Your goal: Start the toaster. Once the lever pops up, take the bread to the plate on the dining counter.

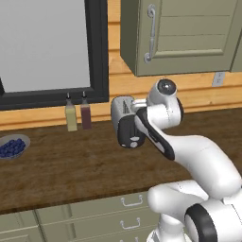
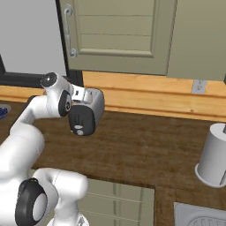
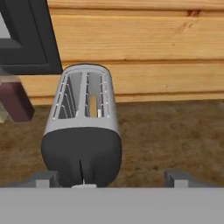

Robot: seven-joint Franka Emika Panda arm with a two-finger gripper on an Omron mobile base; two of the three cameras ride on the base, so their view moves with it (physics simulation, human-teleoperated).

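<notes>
- Toaster (image 3: 83, 131) sits on the dark wood counter (image 1: 56, 165) close to the plank wall (image 3: 140, 48); from the hand view its black end panel faces the camera, with a vertical slit down the middle and a pale lever (image 3: 84, 185) at the bottom of it
- two slots run along its silver top; a sliver of pale tan bread (image 3: 93, 106) shows down inside the right-hand slot, sunk below the rim
- gripper (image 3: 107, 179) is spread open and holding nothing; its fingertips (image 3: 43, 178) stand on either side of the toaster's black end, low at the bottom of the hand view; I cannot tell whether either one touches the casing
- from the left base view the toaster (image 1: 126, 124) is partly behind the white arm (image 1: 189, 151), whose wrist sits right against it; from the right base view the toaster (image 2: 86, 112) shows its black end, just beside the arm's wrist
- two bottles stand by the wall to the left of the toaster, a pale one (image 1: 71, 116) and a dark red one (image 1: 85, 113), touching or nearly so; a grey bowl of blueberries (image 1: 12, 146) lies farther left on the counter
- a grey-green cabinet (image 1: 179, 33) hangs above; a white cylinder (image 2: 214, 154) stands on the counter well off to the right
</notes>
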